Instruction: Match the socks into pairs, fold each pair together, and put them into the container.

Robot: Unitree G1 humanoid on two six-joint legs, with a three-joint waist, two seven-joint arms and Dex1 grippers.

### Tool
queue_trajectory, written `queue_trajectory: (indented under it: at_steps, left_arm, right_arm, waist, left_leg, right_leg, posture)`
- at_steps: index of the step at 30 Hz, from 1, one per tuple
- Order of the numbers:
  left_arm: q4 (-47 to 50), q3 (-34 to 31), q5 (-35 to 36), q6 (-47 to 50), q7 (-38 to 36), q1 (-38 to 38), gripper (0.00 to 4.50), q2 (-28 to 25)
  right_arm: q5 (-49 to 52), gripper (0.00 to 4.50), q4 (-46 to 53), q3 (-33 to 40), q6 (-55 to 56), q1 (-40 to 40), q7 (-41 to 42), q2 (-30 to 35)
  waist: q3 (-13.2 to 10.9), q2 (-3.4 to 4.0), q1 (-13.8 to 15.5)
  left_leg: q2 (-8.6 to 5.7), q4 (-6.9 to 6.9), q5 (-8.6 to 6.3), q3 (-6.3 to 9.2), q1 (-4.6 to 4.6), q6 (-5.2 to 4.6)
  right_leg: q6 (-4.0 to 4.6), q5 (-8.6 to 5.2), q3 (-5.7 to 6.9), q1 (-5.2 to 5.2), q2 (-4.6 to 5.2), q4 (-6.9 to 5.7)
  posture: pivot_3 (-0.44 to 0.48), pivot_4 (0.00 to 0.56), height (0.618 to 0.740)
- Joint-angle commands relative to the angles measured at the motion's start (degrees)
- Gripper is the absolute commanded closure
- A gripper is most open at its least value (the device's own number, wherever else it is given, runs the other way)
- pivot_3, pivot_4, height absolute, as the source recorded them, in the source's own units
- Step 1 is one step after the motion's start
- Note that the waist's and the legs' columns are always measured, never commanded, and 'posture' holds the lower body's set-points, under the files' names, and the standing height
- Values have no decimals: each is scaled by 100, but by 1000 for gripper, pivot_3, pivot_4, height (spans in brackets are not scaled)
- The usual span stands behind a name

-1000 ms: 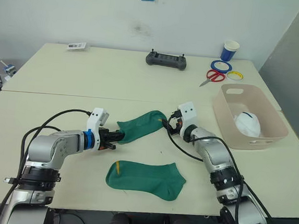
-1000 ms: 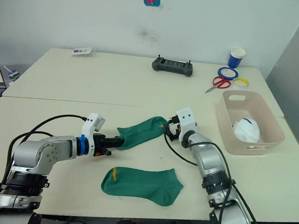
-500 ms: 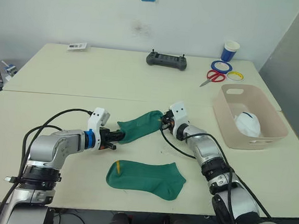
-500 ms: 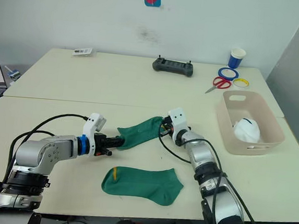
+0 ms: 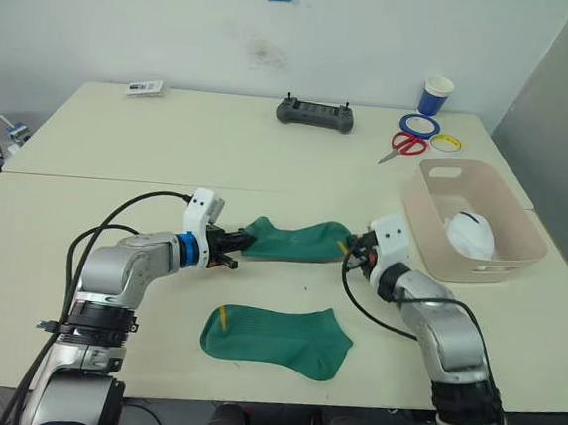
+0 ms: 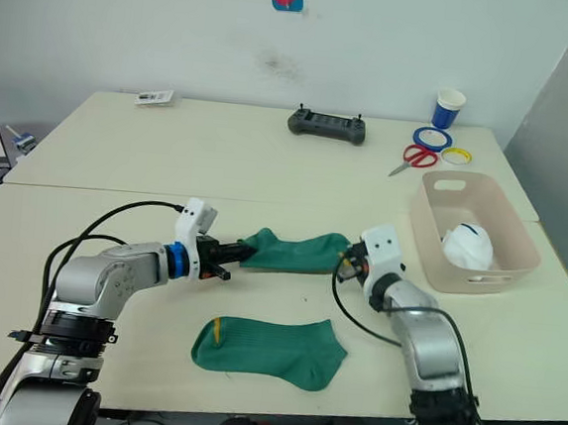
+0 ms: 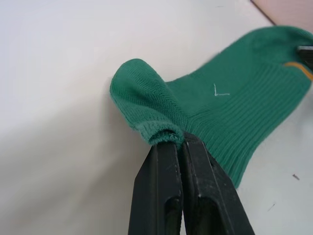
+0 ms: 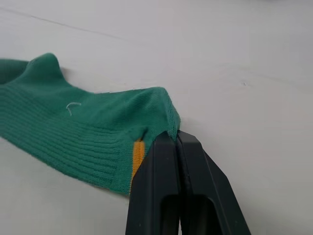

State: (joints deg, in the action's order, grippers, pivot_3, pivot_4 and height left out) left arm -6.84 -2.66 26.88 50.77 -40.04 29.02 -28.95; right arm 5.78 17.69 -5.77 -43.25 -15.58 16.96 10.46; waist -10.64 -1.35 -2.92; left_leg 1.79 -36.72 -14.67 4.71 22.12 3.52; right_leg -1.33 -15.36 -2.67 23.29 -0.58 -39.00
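A dark green sock (image 5: 296,241) is stretched flat between my two grippers in the middle of the table. My left gripper (image 5: 239,248) is shut on its cuff end (image 7: 146,117), and my right gripper (image 5: 351,255) is shut on its toe end (image 8: 146,115), beside a small yellow mark. A second dark green sock (image 5: 278,338) with a yellow mark lies flat nearer the front edge. The pale pink-beige container (image 5: 485,190) stands at the right with a white sock bundle (image 5: 471,234) inside it.
At the back of the table lie a dark controller (image 5: 315,114), red scissors (image 5: 405,146), blue and yellow tape rings (image 5: 418,123) and a blue-and-white paper cup (image 5: 435,96). A small card (image 5: 144,87) lies at the back left.
My right gripper closed on the toe and pulled it right, while the left gripper moved right and up with the cuff. The sock now lies stretched out level instead of slanting.
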Motion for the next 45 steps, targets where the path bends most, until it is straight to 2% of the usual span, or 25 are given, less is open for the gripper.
queue_trajectory:
  at_steps: [1,9,10,12,22,23,32,38,41,45]
  left_arm:
    - [2,-17,-64,-111,73,-93,4500,64]
    - [38,-251,-26,-41,417,-353,4500,244]
    - [86,-301,-10,-82,452,-387,4500,277]
    - [173,-411,31,-96,538,-431,4500,330]
    - [235,-977,229,-53,806,-353,4500,227]
    - [259,-982,237,-27,798,-379,4500,218]
    - [389,-868,198,-3,738,-602,4500,205]
    - [270,-1197,305,-34,869,-326,4500,160]
    - [336,-1476,559,98,664,-23,4500,-151]
    - [501,-1771,1174,746,87,458,4500,-947]
  right_arm:
    - [33,4480,597,-29,-316,215,-244,-127]
    - [-90,4480,472,-65,-388,218,-720,-456]
    - [-53,4288,510,-50,-351,233,-692,-462]
    - [-9,3830,612,9,-304,252,-695,-477]
    - [194,239,1309,235,-544,273,-584,-268]
    - [216,22,1347,219,-555,287,-547,-231]
    - [275,22,1379,-66,-524,361,-389,-57]
    - [314,22,1495,-162,-400,357,-276,93]
    - [416,22,1761,-215,-419,322,-43,286]
    - [618,22,2121,-114,-586,321,173,516]
  waist:
    - [0,0,-11]
    - [0,0,-19]
    - [0,0,-18]
    - [0,0,-19]
    - [0,0,-17]
    - [0,0,-17]
    - [0,0,-18]
    - [0,-1,-16]
    - [-2,-3,-21]
    - [-3,-4,-37]
  left_leg:
    - [0,0,0,0,-1,0]
    - [0,-2,0,-2,-4,1]
    - [0,-2,0,-2,-4,1]
    - [0,-1,0,-2,-4,1]
    - [0,0,0,0,0,1]
    - [0,0,0,-1,0,0]
    - [1,1,0,0,0,1]
    - [0,1,0,0,0,1]
    - [0,1,0,1,3,1]
    - [2,6,0,1,3,0]
  right_leg:
    - [0,0,0,0,0,0]
    - [1,1,-1,-3,-1,0]
    - [1,1,-1,-3,-1,1]
    - [1,1,-1,-3,-1,1]
    - [0,0,1,-2,-2,5]
    - [0,0,0,-2,-1,6]
    - [0,0,1,-1,-1,6]
    - [0,0,2,-1,-1,6]
    - [0,0,3,1,-2,6]
    - [-2,-2,2,3,-4,7]
  posture:
    - [0,150,740]
    - [0,150,740]
    - [0,150,740]
    - [0,150,740]
    - [0,150,740]
    - [0,150,740]
    - [0,150,740]
    - [0,150,740]
    - [0,150,740]
    - [0,150,740]
